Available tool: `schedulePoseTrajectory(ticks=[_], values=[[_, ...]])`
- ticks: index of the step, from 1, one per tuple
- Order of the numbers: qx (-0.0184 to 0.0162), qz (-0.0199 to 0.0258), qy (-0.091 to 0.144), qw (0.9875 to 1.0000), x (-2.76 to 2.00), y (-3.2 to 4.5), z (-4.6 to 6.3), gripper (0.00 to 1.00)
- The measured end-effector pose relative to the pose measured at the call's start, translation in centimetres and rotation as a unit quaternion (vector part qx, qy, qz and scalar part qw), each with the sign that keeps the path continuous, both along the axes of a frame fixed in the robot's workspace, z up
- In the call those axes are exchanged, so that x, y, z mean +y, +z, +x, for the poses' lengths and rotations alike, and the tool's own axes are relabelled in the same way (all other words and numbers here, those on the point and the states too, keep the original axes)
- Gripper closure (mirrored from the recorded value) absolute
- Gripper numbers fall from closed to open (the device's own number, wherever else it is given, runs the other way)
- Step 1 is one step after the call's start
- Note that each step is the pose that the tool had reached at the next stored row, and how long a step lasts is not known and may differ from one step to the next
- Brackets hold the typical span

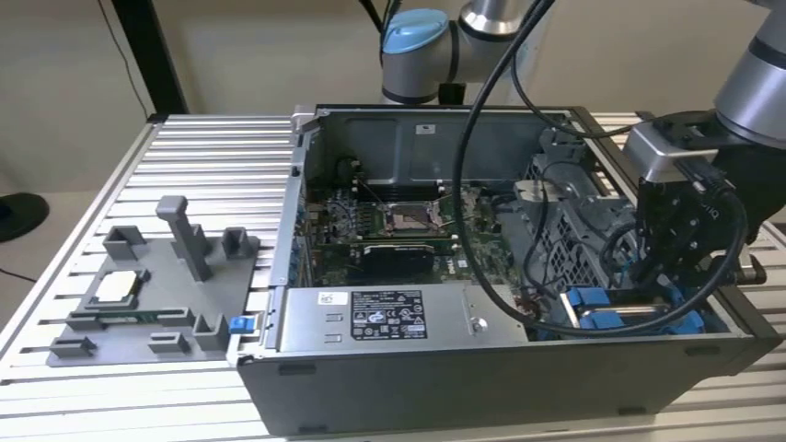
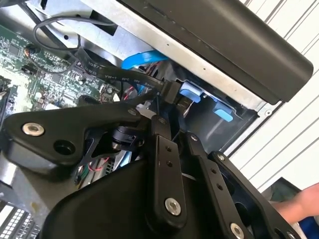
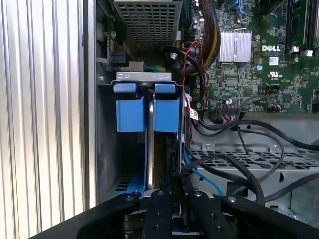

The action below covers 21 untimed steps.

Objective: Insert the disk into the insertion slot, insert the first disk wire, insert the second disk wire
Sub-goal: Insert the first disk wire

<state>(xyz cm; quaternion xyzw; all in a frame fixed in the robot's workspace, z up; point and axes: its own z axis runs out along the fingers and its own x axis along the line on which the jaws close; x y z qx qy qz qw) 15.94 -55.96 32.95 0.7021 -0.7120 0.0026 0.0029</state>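
Exterior view: arm point(image 1: 756, 87) angles down into computer case point(image 1: 491, 387); second wrist view shows pincer point(image 2: 174, 118) clamped on black wire plug point(image 2: 172, 92) beside blue-framed disk point(image 2: 192, 94).

Disk point(image 3: 130, 112): all but its blue end hidden in the bay point(image 3: 144, 75) beyond the end effector point(image 3: 175, 189). Hand point(image 2: 299, 204) near end effector: blurred, edge-cropped.

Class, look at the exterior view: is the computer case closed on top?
No: the computer case lies open on top, with the green motherboard plainly visible inside it.
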Motion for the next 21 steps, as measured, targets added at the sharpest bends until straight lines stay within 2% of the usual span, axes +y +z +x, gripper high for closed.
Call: schedulePoseTrajectory(ticks=[7,13,18,21], values=[[0.0004,0.0010,0.000,1.0000,0.00,0.12,0.0,1.00],[0.0004,0.0001,0.000,1.0000,0.00,2.17,0.0,1.00],[0.0004,0.0001,0.000,1.0000,0.00,4.22,0.0,1.00],[0.0004,0.0002,0.000,1.0000,0.00,4.29,-0.1,1.00]])
